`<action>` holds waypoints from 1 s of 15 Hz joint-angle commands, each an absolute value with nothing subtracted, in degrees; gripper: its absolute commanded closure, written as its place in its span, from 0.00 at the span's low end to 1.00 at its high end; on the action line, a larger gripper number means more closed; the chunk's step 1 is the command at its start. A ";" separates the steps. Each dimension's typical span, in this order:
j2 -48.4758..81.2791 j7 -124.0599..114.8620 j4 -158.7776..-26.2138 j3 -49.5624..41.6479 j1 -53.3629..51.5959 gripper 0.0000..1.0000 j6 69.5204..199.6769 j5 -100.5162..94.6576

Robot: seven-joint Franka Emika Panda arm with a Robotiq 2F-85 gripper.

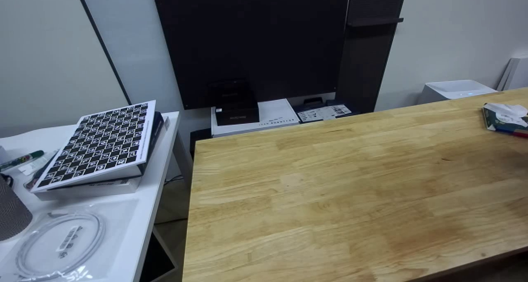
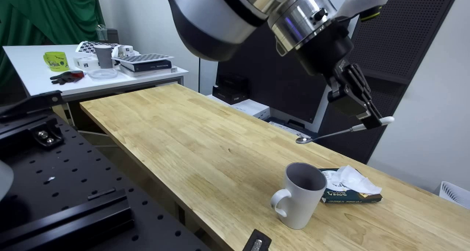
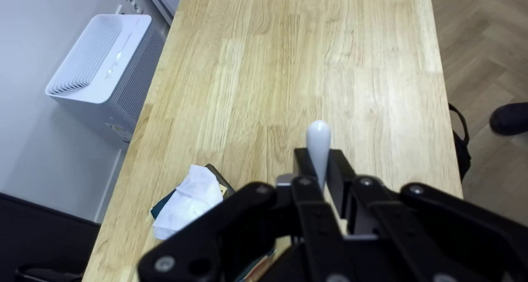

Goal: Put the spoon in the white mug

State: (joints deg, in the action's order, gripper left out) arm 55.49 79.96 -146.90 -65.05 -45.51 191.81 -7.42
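Observation:
The spoon has a white handle end [image 3: 318,143], a thin grey metal neck and a small oval bowl [image 2: 303,140]. My gripper [image 2: 371,119] is shut on its white handle, also in the wrist view [image 3: 318,166]. The spoon is tilted, with its bowl end lower and pointing away from the jaws. It hangs in the air above the table. The white mug [image 2: 304,203] stands upright on the wooden table, grey inside, lower than the spoon in that exterior view. The mug is out of sight in the wrist view.
A green tissue box [image 2: 350,197] with white tissue lies right beside the mug; it also shows in the wrist view [image 3: 187,203]. The wooden table [image 1: 330,199] has a white side table [image 1: 119,212] near one end. A white appliance [image 3: 103,67] stands beyond its edge.

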 commanded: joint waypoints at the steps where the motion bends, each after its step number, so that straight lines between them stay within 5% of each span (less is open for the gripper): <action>1: 64.30 76.13 -144.85 -65.83 -47.06 0.96 191.40 -7.13; 15: 70.71 74.83 -142.37 -63.91 -46.73 0.96 187.07 -8.70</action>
